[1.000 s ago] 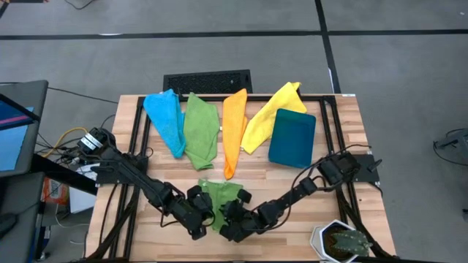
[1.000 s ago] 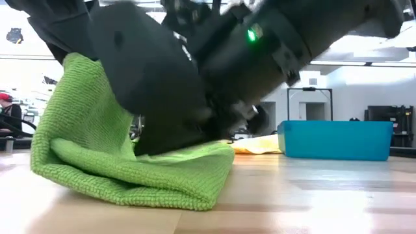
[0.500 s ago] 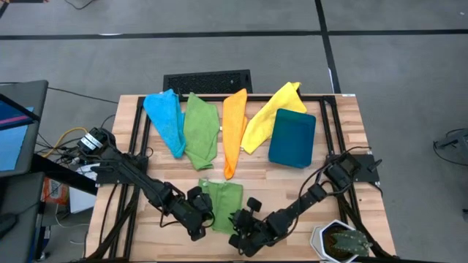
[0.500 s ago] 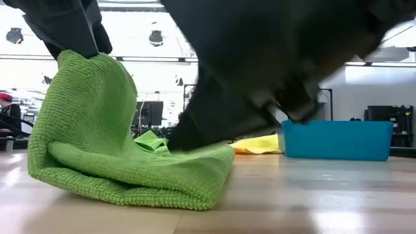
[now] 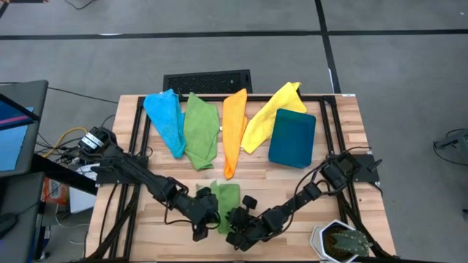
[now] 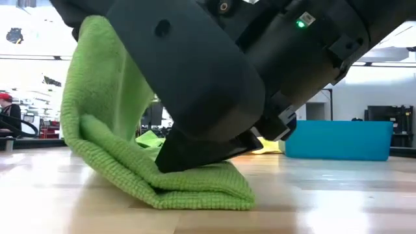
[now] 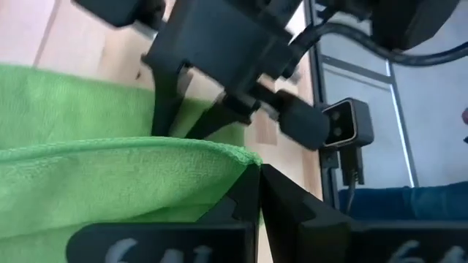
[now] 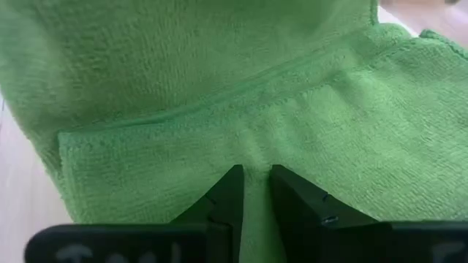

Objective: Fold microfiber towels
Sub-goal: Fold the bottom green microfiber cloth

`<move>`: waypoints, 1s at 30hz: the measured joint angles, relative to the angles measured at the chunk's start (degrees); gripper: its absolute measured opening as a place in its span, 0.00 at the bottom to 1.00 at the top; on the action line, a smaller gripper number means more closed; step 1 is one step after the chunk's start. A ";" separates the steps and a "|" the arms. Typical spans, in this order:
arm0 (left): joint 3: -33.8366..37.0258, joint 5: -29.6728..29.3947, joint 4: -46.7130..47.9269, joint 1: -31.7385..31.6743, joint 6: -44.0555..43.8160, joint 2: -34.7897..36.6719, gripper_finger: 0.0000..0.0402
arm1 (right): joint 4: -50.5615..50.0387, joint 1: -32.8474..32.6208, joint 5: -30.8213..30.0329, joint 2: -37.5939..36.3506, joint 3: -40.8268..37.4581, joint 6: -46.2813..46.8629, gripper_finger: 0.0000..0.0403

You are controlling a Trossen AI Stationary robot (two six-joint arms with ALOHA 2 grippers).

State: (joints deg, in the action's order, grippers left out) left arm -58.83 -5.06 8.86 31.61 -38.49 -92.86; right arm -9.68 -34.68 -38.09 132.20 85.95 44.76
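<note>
A green microfiber towel (image 5: 225, 199) lies near the table's front edge, between my two grippers. One part lies flat on the wood (image 6: 208, 188); the other stands up at its left (image 6: 97, 78). My left gripper (image 7: 256, 174) is shut on the raised part. My right gripper (image 8: 254, 183) comes from the right and is partly open, pressing on the flat part. In the high view the left gripper (image 5: 210, 213) and the right gripper (image 5: 235, 223) are close together. My left gripper pinches the towel's raised corner (image 7: 238, 155) between its two fingers, slanting down from the table's left. That part is lifted above the wood and curves down into the flat part. My right gripper's fingertips (image 8: 232, 191) slant down from the right onto the flat layer just below a hem (image 8: 252, 150). A small ridge of cloth puckers between them. That layer lies on the table.
Along the far side lie a light blue towel (image 5: 167, 120), another green one (image 5: 201, 133), an orange one (image 5: 234, 131) and a yellow one (image 5: 267, 115). A dark teal bin (image 5: 292, 137) stands at the right. A potted plant (image 5: 340, 241) sits at the front right corner.
My left gripper has carried the raised part of the green towel toward the table's right, over the flat part, and has tipped. The raised cloth now stands steeper and closer to my right gripper, which has drawn toward the near edge and come back onto the flat part.
</note>
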 joint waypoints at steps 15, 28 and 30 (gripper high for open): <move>0.00 2.32 -4.16 -1.64 4.67 -0.64 0.00 | 0.03 0.18 0.26 0.09 -0.02 -1.69 0.24; -3.24 9.61 -9.01 -3.07 3.78 -9.57 0.00 | 0.03 -0.12 0.50 0.13 -0.07 -1.73 0.24; -3.59 9.72 -9.13 -2.94 4.66 -9.57 0.00 | 0.03 -0.22 0.40 0.17 -0.09 -1.75 0.24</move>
State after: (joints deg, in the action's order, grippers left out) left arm -62.42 4.66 -0.27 28.67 -33.83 -102.43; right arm -9.66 -34.89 -37.68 132.38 85.86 43.01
